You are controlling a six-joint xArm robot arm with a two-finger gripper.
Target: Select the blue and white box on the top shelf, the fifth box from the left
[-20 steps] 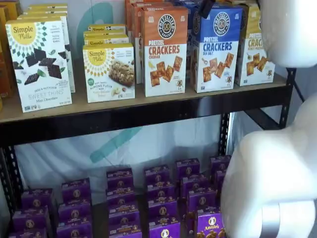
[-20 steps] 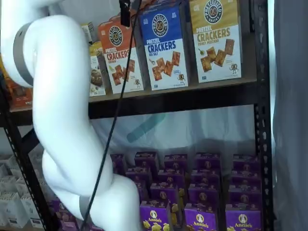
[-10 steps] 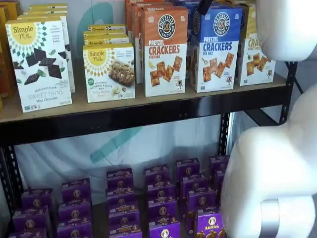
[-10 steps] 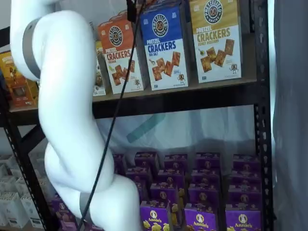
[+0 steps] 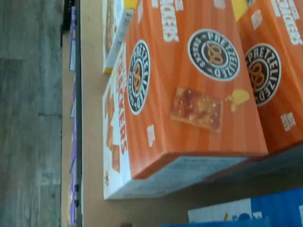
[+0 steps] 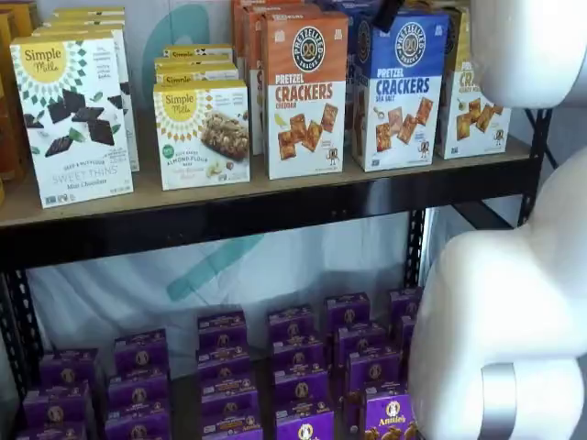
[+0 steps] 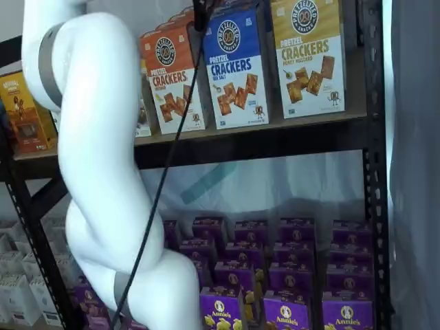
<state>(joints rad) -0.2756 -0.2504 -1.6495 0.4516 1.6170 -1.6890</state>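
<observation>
Top shelf (image 6: 275,206), edges and room: the blue box (image 6: 402,87) stands upright at the front edge of the board, just behind the black rail. A narrow slot shows between it and the orange carton (image 6: 305,92) on one side. The yellow carton (image 7: 308,55) stands just beside it on the other, near the black upright. More cartons stand in rows behind all three.

Hand (image 6: 385,13): only black finger ends hang from the top edge in both shelf views, in front of the blue box's upper left corner. The hand is spread wide and pinches nothing. A cable drops beside it. The white arm (image 6: 504,321) fills the space before the shelf's end.

Count, front row: three pretzel cartons, one each orange, blue and yellow; two Simple Mills boxes (image 6: 73,119). On the shelf below are many purple boxes (image 6: 293,367); we did not count them.

Writing:
- Blue box: "PRETZEL CRACKERS SEA SALT"
- Orange carton: "CHEDDAR"
- Simple Mills boxes: "SWEET THINS", "ALMOND FLOUR"
- Purple boxes: "Annie's"

The wrist view shows two orange carton tops and a blue corner.
</observation>
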